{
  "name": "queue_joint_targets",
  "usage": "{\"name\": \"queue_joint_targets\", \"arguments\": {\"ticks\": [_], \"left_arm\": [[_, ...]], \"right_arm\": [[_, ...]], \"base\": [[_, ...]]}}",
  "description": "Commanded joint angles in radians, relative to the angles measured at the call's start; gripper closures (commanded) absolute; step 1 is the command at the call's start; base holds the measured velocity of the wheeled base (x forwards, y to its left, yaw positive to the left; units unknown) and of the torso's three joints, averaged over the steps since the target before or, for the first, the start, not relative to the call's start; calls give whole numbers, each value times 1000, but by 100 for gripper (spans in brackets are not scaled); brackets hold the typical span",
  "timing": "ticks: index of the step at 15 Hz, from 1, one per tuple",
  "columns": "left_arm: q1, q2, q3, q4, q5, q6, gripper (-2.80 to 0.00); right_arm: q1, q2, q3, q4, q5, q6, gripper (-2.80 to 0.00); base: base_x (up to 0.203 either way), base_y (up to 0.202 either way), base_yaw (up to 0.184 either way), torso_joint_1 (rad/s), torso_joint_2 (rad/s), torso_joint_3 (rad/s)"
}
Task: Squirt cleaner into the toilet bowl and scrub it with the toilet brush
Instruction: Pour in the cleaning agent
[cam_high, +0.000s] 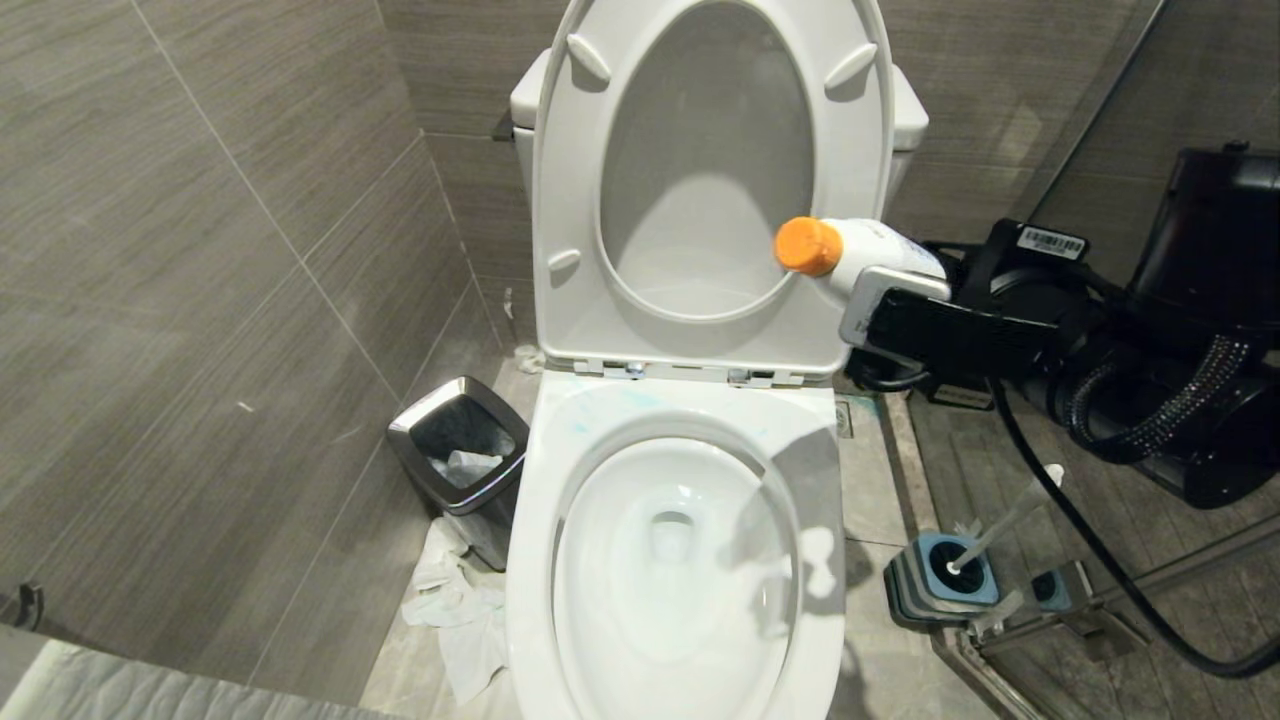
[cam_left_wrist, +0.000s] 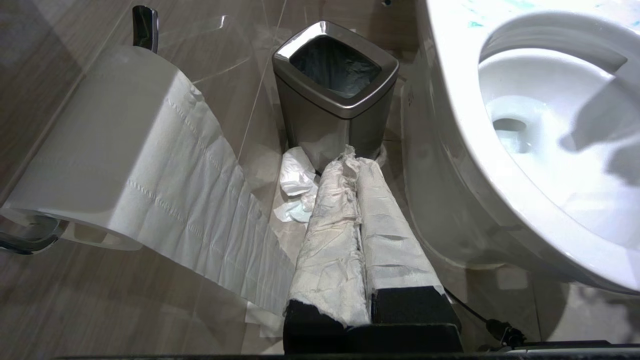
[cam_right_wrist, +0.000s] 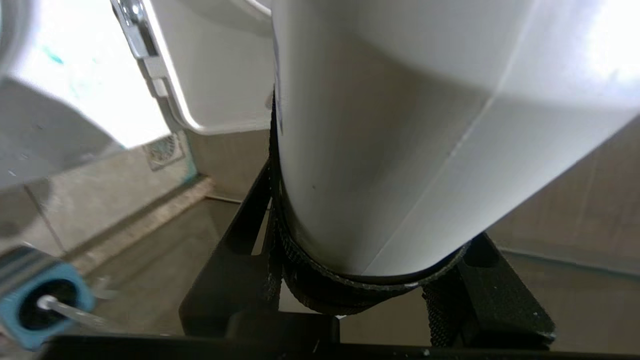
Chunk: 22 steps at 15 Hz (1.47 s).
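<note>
- right gripper (cam_high: 880, 285) reaches in from the right, above the right rear corner of the toilet bowl (cam_high: 590, 420), in front of the raised seat (cam_high: 560, 200)
- jaws partly closed, clamped on the body of a white cleaner bottle (cam_high: 885, 248); in the right wrist view the bottle (cam_right_wrist: 400, 125) fills the gap between the fingers (cam_right_wrist: 235, 235), touching both
- bottle lies roughly level, orange cap (cam_high: 808, 246) pointing left, past the fingertips, in front of the seat's inner opening
- cap sits higher than the bowl rim, well apart from the water in the basin
- faint turquoise smears on the rear of the bowl rim (cam_high: 610, 410), near the hinges
- seat and lid both up against the tank
- toilet brush (cam_high: 1010, 518) stands tilted in its blue-and-grey holder (cam_high: 940, 575) on the floor right of the bowl, below the right arm, apart from the gripper
- left gripper (cam_left_wrist: 357, 165) seen only in the left wrist view, low beside the bowl's left side; fingers (cam_left_wrist: 330, 240) wrapped in white paper, pressed together, holding nothing
- small chrome-rimmed bin (cam_high: 460, 450) left of the bowl, just ahead of the left gripper tips; crumpled paper (cam_high: 455, 610) on the floor by it
- toilet paper roll (cam_left_wrist: 95, 150) on the wall holder, loose sheet hanging down beside the left gripper
</note>
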Motion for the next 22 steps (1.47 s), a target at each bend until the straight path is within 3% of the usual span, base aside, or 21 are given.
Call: {"name": "queue_joint_targets", "arguments": {"ticks": [1,11,18,22], "left_arm": [[0,1,2,0,0,0,0],[0,1,2,0,0,0,0],[0,1,2,0,0,0,0],[0,1,2,0,0,0,0]], "right_arm": [[1,2,-2,-4,-3,-62,0],[42,40,-77,-4,-18,-527,0],[84,43,-106,-4,-17,-782,0],[105,56,-121,-4,-17,-885,0]], "base": [[0,0,0,0,0,0],[0,0,0,0,0,0],[0,0,0,0,0,0],[0,0,0,0,0,0]]}}
